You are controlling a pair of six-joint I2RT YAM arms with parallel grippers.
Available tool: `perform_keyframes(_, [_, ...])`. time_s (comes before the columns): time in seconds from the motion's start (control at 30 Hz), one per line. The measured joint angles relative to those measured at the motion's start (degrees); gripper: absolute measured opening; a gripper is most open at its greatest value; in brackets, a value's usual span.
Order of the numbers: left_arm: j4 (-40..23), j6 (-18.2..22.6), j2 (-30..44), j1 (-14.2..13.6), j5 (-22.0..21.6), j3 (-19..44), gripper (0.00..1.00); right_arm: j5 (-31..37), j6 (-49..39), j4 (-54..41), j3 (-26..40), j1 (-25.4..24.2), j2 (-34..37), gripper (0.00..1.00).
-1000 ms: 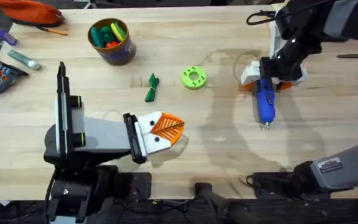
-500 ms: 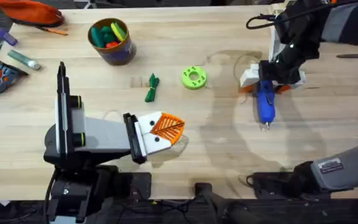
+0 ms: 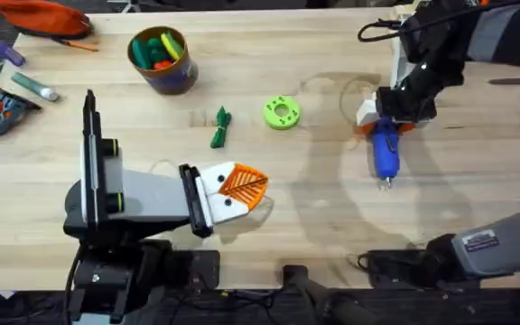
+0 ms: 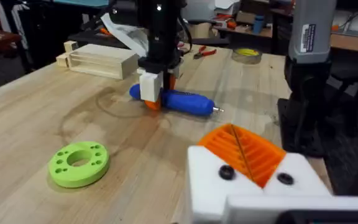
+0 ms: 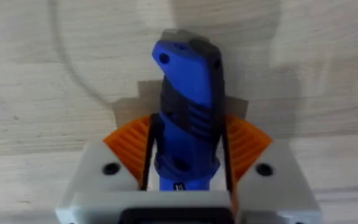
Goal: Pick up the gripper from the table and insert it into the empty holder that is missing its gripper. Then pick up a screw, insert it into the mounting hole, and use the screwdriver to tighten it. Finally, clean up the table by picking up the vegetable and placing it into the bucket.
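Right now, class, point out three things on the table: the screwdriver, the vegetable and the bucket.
screwdriver (image 3: 385,155): overhead view, blue body below the right tool.
vegetable (image 3: 220,128): overhead view, middle of the dark green piece.
bucket (image 3: 177,79): overhead view, dark side wall under the rim.

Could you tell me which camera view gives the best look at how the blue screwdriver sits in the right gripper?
The right wrist view: the screwdriver lies between both orange pads, which are closing on its sides. The overhead shows its whole length on the table, bit toward the bases. The left wrist view shows it side-on, lying flat under the right gripper.
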Motion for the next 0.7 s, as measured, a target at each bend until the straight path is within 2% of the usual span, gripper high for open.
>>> perform_keyframes(0.3, [0.0,0.0,0.0,0.0,0.0,0.0,0.013,0.9,-0.2,0.9,-0.3,-0.1,-0.1,0.211])
perform_keyframes(0.33, [0.0,0.0,0.0,0.0,0.0,0.0,0.013,1.0,-0.3,1.1,-0.4,-0.2,-0.1,0.145])
perform_keyframes(0.37, [0.0,0.0,0.0,0.0,0.0,0.0,0.013,0.8,-0.2,1.4,-0.6,-0.2,-0.1,0.019])
perform_keyframes(0.7, [0.0,0.0,0.0,0.0,0.0,0.0,0.013,0.8,-0.2,1.3,-0.6,-0.2,-0.1,0.023])
